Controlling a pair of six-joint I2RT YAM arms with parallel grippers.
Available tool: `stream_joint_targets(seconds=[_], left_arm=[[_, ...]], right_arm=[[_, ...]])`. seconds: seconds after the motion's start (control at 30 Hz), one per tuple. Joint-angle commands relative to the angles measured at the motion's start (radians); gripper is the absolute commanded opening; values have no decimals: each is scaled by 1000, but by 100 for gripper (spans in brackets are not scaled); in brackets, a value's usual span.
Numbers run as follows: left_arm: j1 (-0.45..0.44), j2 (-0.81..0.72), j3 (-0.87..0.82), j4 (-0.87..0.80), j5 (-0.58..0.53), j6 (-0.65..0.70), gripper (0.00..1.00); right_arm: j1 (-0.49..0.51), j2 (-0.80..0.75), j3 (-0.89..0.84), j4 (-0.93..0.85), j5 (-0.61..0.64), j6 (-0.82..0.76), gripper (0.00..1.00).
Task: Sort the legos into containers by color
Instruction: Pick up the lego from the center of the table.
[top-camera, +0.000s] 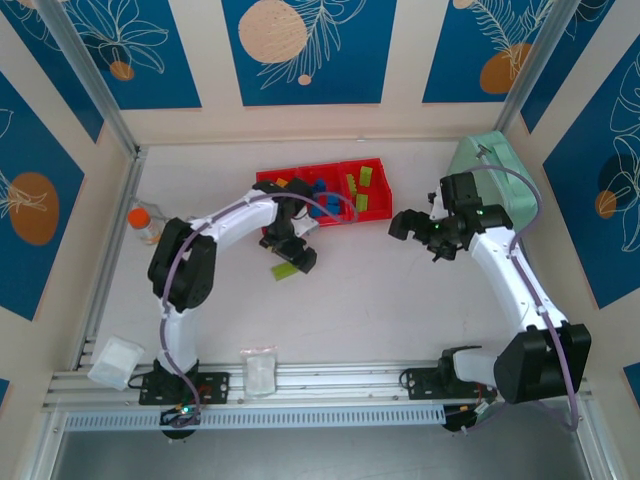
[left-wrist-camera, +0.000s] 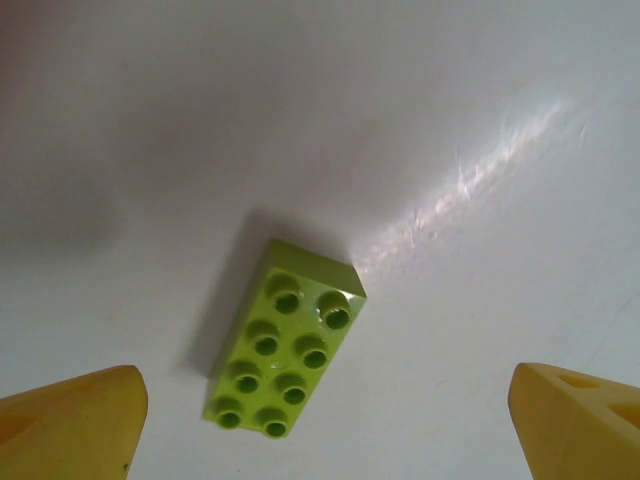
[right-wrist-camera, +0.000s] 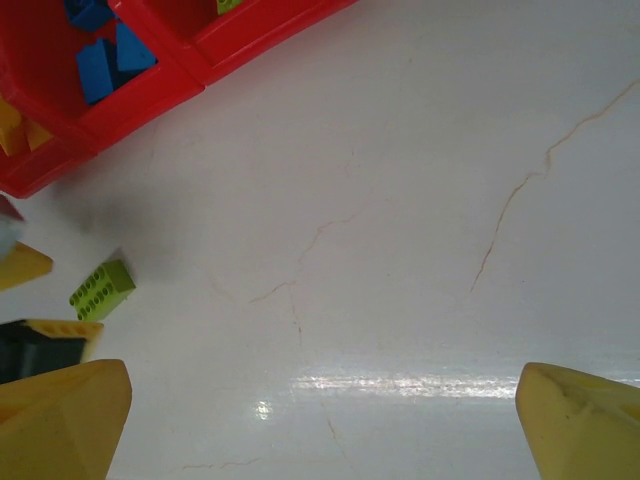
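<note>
Our left claw (left-wrist-camera: 325, 442) stands wide, its two yellow fingers (left-wrist-camera: 75, 425) well apart and gripping nothing. Between them, just ahead of the tips and touching neither, a lime green lego (left-wrist-camera: 285, 340) lies flat on the white counter (left-wrist-camera: 480, 120). Its eight studs face up and its long side is tilted steeply to the fingers' line. In the top view we see this claw (top-camera: 289, 252) hanging low over the same brick (top-camera: 285, 270), just in front of the red tray.

Our right claw (right-wrist-camera: 320, 425) is also spread wide and holds nothing, with only bare counter between its yellow fingers (right-wrist-camera: 60, 420). In the top view it (top-camera: 410, 225) hovers to the right of the tray, well apart from the brick. Its wrist camera looks across the counter to the lime green lego (right-wrist-camera: 102, 288) at the far left edge. One yellow fingertip of the left claw sits just beside that lego.

Further out, the red tray (top-camera: 383, 192) of three joined bins sits at the middle of the counter. From above we see orange-yellow legos (top-camera: 281, 183) in the left bin, blue legos (top-camera: 322, 200) in the middle one and lime green legos (top-camera: 360, 184) in the right one. The right wrist view shows the tray's wall (right-wrist-camera: 140, 95) with blue bricks (right-wrist-camera: 100, 55) inside it.

A mint-green case (top-camera: 490, 165) rests at the counter's far right. An orange-capped bottle (top-camera: 145, 222) stands at the left edge.
</note>
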Motion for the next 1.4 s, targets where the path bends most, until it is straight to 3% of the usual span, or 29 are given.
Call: stream_joint_targets(seconds=[0.0,0.2,0.5,0.7,1.03,1.37], left_arm=[[-3,22,24,-65,51,87,92],[5,102,86,-118,-26,113,88],[10,142,22,-158,-91,116,71],[18,116,-50,-148,-31,76,51],[8,70,-150,-67,-11,-5,29],[-21,-62,22,3,7,-102,15]], right_arm=[[-4,-19,5,-30,16,-7,99],[-6,-29,3,-39,20,-6,99],[-16,-32,46,-85,51,-35,99],[-20,-22,78,-104,52,-41,99],[-21,-35,54,-87,46,-25,99],[-36,-92,68,-104,137,-5,99]])
